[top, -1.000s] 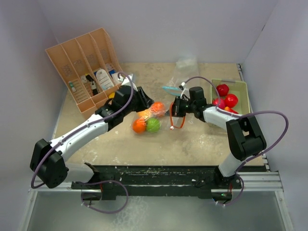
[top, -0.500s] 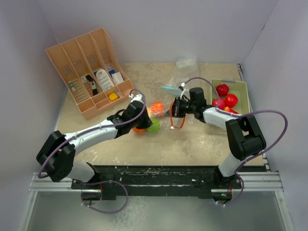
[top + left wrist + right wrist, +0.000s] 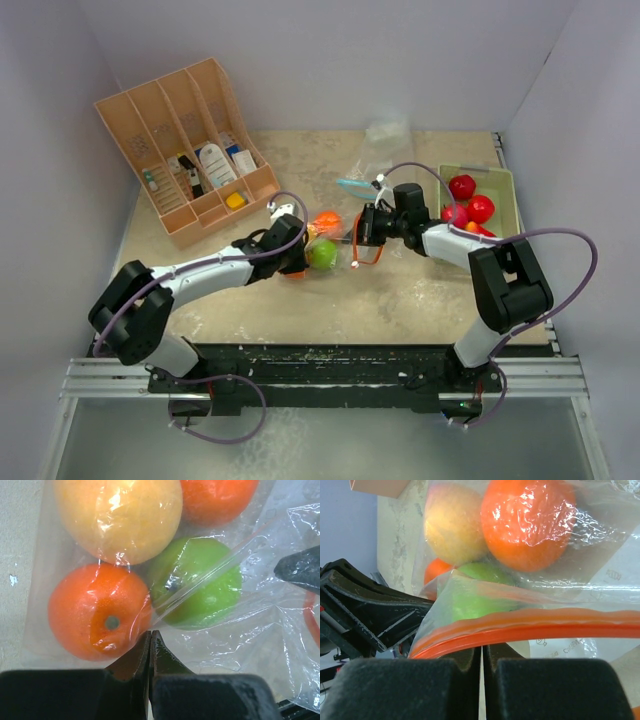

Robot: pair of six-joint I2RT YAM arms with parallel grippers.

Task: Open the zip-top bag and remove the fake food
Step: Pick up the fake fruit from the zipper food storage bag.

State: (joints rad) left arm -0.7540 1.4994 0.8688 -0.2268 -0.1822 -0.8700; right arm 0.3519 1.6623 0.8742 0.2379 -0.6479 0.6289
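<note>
**A pale, speckled table (image 3: 420, 290) and its load**

At the back left corner a tan compartment organizer (image 3: 200, 212) stood at an angle on the tabletop. A pale green tray (image 3: 503, 185) sat along the right edge, with red toy fruits (image 3: 462, 187) in it. Near the middle lay a clear zip-top bag (image 3: 340, 240) holding orange, yellow and green toy fruits (image 3: 321, 254). Behind it was a small teal item (image 3: 350, 185), too small to identify, and a crumpled piece of clear plastic (image 3: 385, 133) lay by the back wall.
</note>
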